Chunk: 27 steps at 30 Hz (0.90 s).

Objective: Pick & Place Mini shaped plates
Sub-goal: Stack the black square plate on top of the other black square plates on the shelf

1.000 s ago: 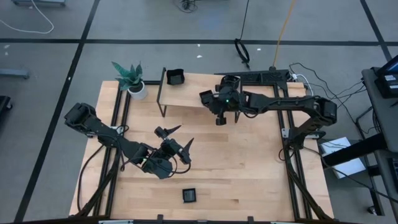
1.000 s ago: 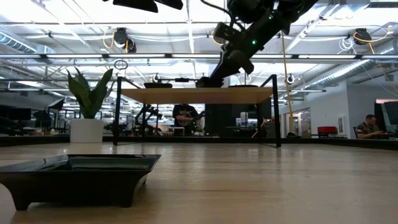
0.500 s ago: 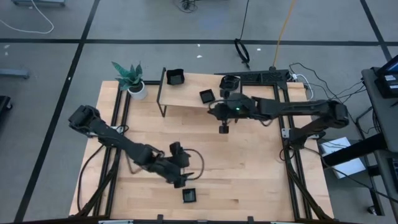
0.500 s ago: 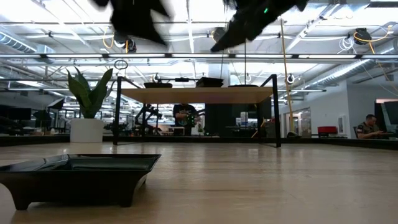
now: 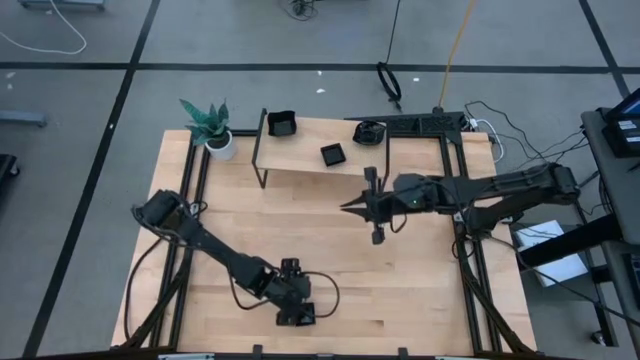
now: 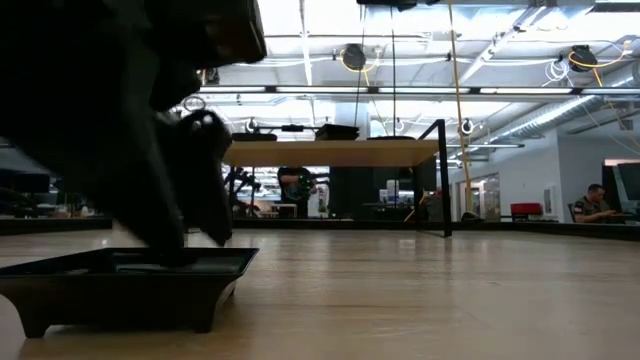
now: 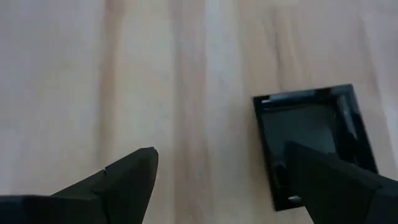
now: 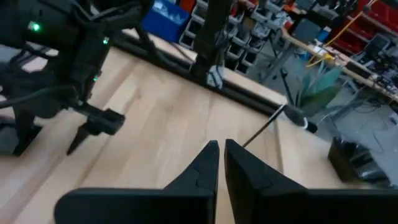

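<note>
Reaching for a plate: the pick step appears to be in hand, with the grasp not yet made.

High view: the left hand (image 5: 297,312) sits low over a square black plate (image 5: 304,316) at the near edge of the desk (image 5: 400,280). Three more plates rest on the raised shelf (image 5: 300,158) at the far side: one at its left end (image 5: 282,124), a square one (image 5: 332,154) in the middle, a rounded one (image 5: 369,131) to the right. The right hand (image 5: 376,235) hangs over mid-desk, well apart from all of them, empty.

Low view: the left hand (image 6: 175,195) fills the left of the frame, its dark fingers (image 6: 205,185) dipping into the near plate (image 6: 125,285); whether they touch it cannot be told.

Left wrist view: fingers (image 7: 124,180) spread wide, one over bare wood, the other over the plate (image 7: 314,140); nothing is held.

Right wrist view: fingers (image 8: 211,168) stand almost together with only a sliver between, gripping nothing, the left arm (image 8: 68,62) visible beyond.

Next move, as a judgement: closing on one plate wall, then lifting level.
</note>
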Each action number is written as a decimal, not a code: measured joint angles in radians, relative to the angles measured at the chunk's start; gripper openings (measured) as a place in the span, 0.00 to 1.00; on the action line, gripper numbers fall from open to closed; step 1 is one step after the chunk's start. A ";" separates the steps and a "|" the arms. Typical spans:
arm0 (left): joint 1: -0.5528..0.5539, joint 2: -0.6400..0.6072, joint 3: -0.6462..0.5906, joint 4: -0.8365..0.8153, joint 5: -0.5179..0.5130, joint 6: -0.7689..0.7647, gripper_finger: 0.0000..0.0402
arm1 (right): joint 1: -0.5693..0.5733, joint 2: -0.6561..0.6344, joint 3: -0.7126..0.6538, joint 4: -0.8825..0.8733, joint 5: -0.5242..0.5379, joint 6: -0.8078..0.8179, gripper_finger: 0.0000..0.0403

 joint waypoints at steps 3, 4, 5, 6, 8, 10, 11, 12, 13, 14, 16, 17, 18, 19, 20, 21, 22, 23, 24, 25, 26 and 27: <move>0.000 0.024 0.000 0.013 0.058 0.000 0.87 | 0.008 -0.009 -0.037 0.048 0.002 0.000 0.04; -0.002 0.029 -0.001 0.016 0.072 -0.003 0.87 | 0.008 -0.009 -0.047 0.070 0.001 0.000 0.04; -0.001 0.034 0.000 0.030 0.089 -0.012 0.87 | 0.007 -0.011 -0.055 0.072 0.002 -0.001 0.04; -0.003 0.036 0.001 0.030 0.088 -0.017 0.87 | 0.007 -0.013 -0.062 0.066 0.002 -0.001 0.04; -0.006 0.036 0.001 0.032 0.078 -0.018 0.87 | 0.007 -0.010 -0.067 0.074 0.002 -0.002 0.04; -0.006 0.037 0.001 0.033 0.065 -0.018 0.85 | 0.004 -0.010 -0.075 0.086 0.002 -0.002 0.05; -0.006 0.037 0.000 0.033 0.060 -0.018 0.83 | 0.004 -0.010 -0.080 0.093 0.002 -0.001 0.05; -0.006 0.037 0.000 0.036 0.056 -0.017 0.79 | 0.004 -0.010 -0.085 0.103 0.002 0.000 0.05; -0.006 0.037 0.000 0.040 0.057 -0.013 0.75 | 0.004 -0.009 -0.090 0.105 0.002 0.000 0.05; -0.006 0.037 0.000 0.045 0.060 -0.012 0.71 | 0.004 -0.009 -0.094 0.103 0.002 0.000 0.05; -0.006 0.037 0.000 0.047 0.079 -0.013 0.60 | 0.004 -0.009 -0.100 0.107 0.005 0.000 0.05; -0.006 0.037 0.000 0.048 0.093 -0.016 0.54 | 0.004 -0.010 -0.105 0.106 0.006 0.000 0.05; -0.006 0.037 0.000 0.048 0.106 -0.018 0.48 | 0.004 -0.010 -0.108 0.104 0.006 0.000 0.05; -0.006 0.037 0.000 0.050 0.121 -0.024 0.43 | 0.004 -0.009 -0.112 0.104 0.006 0.000 0.05; -0.006 0.037 0.000 0.053 0.132 -0.034 0.37 | 0.004 -0.009 -0.116 0.104 0.006 0.000 0.05; -0.006 0.037 0.000 0.054 0.143 -0.042 0.32 | 0.004 -0.009 -0.119 0.103 0.006 0.000 0.05; -0.006 0.037 0.000 0.056 0.151 -0.045 0.27 | 0.004 -0.009 -0.121 0.104 0.006 0.000 0.05; -0.006 0.037 0.000 0.059 0.163 -0.046 0.22 | 0.004 -0.009 -0.122 0.104 0.006 0.000 0.05; -0.007 0.037 0.000 0.061 0.171 -0.046 0.17 | 0.004 -0.009 -0.123 0.104 0.006 0.000 0.05; -0.007 0.037 0.000 0.062 0.175 -0.046 0.13 | 0.004 -0.009 -0.125 0.104 0.006 0.000 0.05; -0.007 0.037 0.000 0.064 0.180 -0.046 0.09 | 0.004 -0.009 -0.125 0.103 0.006 0.000 0.05; -0.005 0.037 0.000 0.066 0.184 -0.046 0.05 | 0.004 -0.009 -0.125 0.104 0.006 0.000 0.05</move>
